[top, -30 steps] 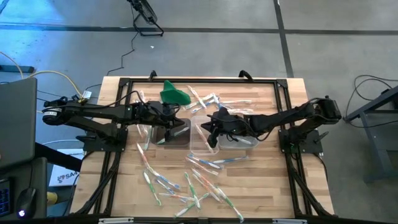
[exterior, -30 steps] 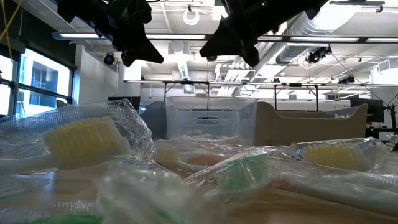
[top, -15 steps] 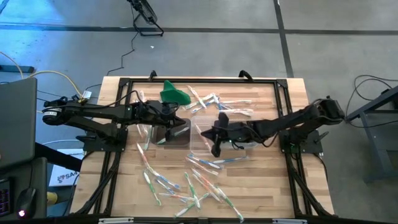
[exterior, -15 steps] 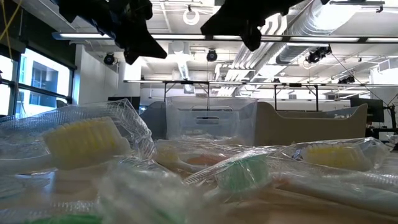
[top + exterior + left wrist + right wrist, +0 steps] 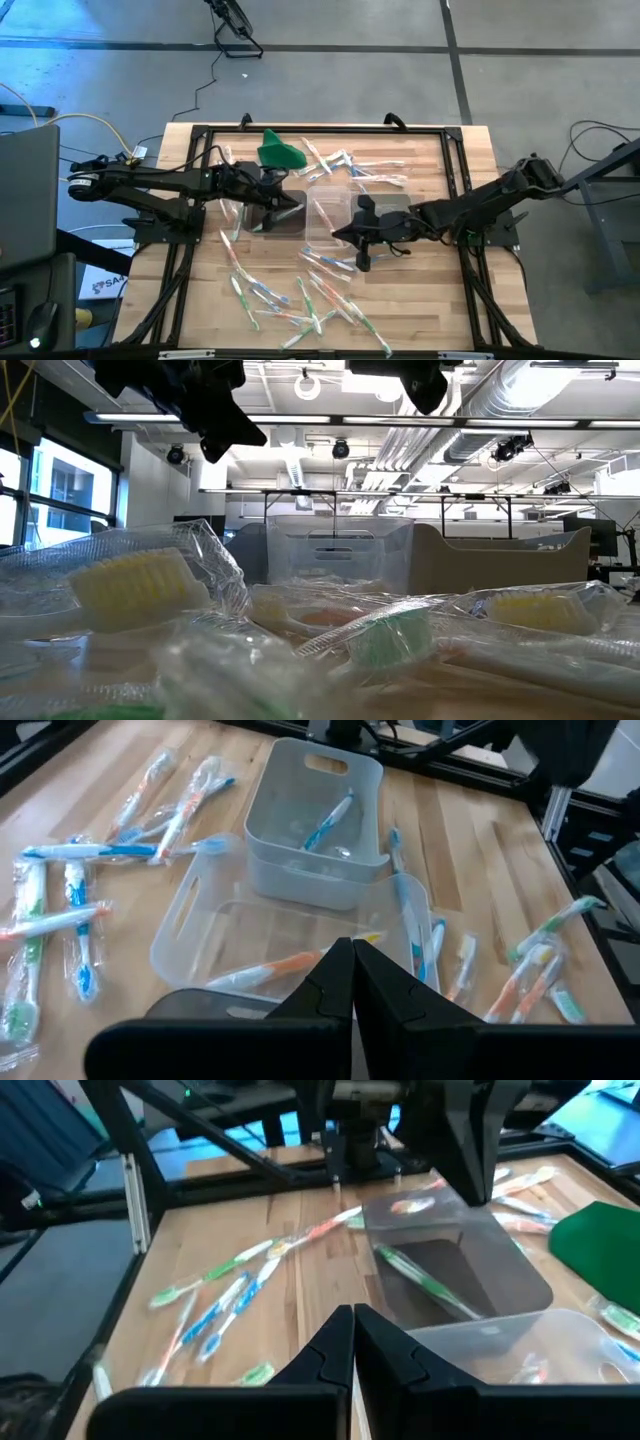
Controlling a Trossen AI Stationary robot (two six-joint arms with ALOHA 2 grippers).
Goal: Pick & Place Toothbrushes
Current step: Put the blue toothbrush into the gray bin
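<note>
While both arms hang above the middle of the wooden surface (image 5: 430, 160), the high view shows the left gripper (image 5: 283, 207) over a tub (image 5: 283, 215) left of centre, and the right gripper (image 5: 362, 240) over the near part of the middle tub (image 5: 330, 215), its jaws pressed together on nothing. Most of the toothbrushes (image 5: 300, 300) lie scattered in wrappers along the near edge; more (image 5: 345, 162) lie toward the far edge, beside a green cloth lump (image 5: 280, 150). A third tub (image 5: 390, 215) sits right of centre, partly under the right arm.

At table height in the low view, wrapped toothbrushes (image 5: 140, 585) fill the foreground, blurred, with a clear tub (image 5: 340, 555) behind them. The two grippers show only as dark shapes at the top, clear of everything below.

The left wrist view has the left gripper (image 5: 352, 982) with jaws pressed together and empty, above a clear tub (image 5: 290, 945) holding an orange toothbrush (image 5: 270, 968). The next tub (image 5: 315, 820) holds a blue one (image 5: 328, 820). Loose brushes lie on the wood either side.

The right wrist view shows the right gripper (image 5: 352, 1342), jaws together and empty, over a clear tub's rim (image 5: 500, 1325). Beyond it a tub (image 5: 455, 1265) holds a green toothbrush (image 5: 420, 1280), and loose brushes (image 5: 215, 1295) lie on the wood.
</note>
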